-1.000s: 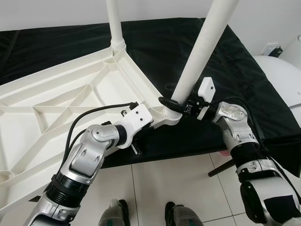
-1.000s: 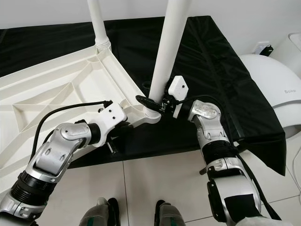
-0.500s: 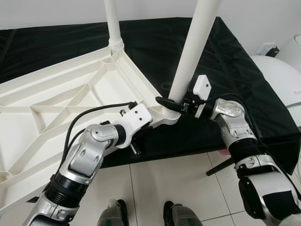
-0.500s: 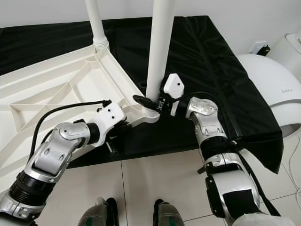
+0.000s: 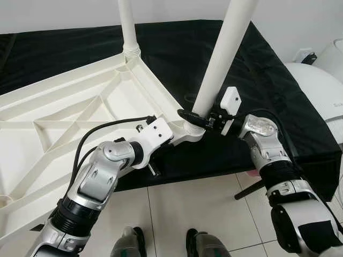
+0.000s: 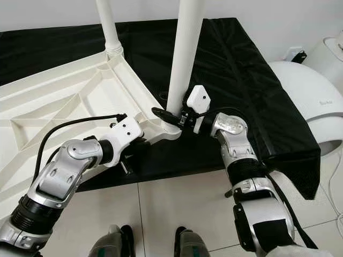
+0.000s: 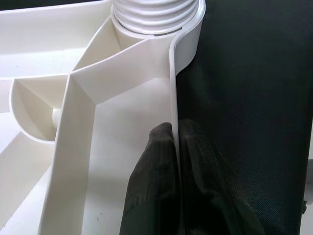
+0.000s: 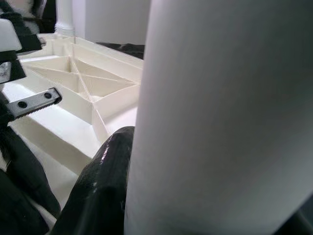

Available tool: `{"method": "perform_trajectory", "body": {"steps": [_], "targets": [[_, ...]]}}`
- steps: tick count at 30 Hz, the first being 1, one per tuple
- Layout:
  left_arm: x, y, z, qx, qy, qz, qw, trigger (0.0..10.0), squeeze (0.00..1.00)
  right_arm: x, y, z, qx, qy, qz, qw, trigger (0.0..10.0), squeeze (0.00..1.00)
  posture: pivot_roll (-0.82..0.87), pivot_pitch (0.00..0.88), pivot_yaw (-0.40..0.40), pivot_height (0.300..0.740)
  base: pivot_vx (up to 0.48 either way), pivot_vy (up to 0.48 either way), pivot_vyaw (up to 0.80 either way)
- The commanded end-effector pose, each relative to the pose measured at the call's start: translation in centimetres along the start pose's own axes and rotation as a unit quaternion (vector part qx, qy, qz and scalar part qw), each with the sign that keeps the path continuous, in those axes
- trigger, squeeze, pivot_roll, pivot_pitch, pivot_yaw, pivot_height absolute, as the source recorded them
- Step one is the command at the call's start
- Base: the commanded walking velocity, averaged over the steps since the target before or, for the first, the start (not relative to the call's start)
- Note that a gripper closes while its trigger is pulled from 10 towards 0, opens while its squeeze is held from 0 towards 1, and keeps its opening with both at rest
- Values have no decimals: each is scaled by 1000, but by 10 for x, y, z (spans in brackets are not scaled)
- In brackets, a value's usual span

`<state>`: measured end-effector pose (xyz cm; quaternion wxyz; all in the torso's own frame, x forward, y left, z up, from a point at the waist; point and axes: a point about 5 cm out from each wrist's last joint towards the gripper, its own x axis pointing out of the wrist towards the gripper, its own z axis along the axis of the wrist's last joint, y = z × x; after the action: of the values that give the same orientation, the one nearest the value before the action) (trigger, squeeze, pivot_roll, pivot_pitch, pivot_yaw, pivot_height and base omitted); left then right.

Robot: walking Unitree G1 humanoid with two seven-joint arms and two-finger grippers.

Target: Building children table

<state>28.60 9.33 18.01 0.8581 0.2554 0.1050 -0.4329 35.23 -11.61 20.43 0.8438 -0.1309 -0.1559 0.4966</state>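
Note:
The white table top [image 5: 64, 115] lies upside down on a black cloth. One white leg [image 5: 127, 27] stands in the far corner. A second white leg [image 5: 222, 61] rises from the threaded socket [image 7: 154, 14] at the near corner, leaning slightly right. My right gripper [image 5: 195, 119] is shut on this leg just above the socket, with one black finger [image 8: 100, 186] pressed against it. My left gripper [image 7: 174, 129] is shut on the table top's thin rim beside that corner, one finger on each side of the wall.
The black cloth [image 5: 273, 80] drapes over the front edge towards the tiled floor [image 5: 187, 209]. A white rounded appliance [image 5: 321, 88] stands at the right, with a wall socket [image 5: 305, 55] behind it. A dark rod [image 5: 249, 190] pokes out below the cloth. My feet [image 5: 131, 241] are at the bottom.
The near leg has swung more upright than a second ago, then leaned slightly right again. My right gripper stays shut on it and shifted a little left. The left gripper holds still.

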Motion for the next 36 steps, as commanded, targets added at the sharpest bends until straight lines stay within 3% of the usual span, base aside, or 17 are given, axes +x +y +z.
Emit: {"method": "perform_trajectory", "body": {"steps": [1, 13, 36], "targets": [[-1, -2, 2, 3, -5, 20, 1000, 10000, 0, -11, 10, -26, 45, 45, -19, 998, 10000, 0, -75, 211, -14, 740, 0, 0, 0], [-1, -1, 2, 4, -3, 19, 1000, 10000, 0, -16, 9, -28, 57, 42, -55, 996, 10000, 0, -78, 217, -10, 740, 0, 0, 0], [-1, 1, 2, 5, -3, 24, 1000, 10000, 0, -10, 12, -22, 62, 25, -85, 994, 10000, 0, -76, 219, -11, 740, 0, 0, 0]]}}
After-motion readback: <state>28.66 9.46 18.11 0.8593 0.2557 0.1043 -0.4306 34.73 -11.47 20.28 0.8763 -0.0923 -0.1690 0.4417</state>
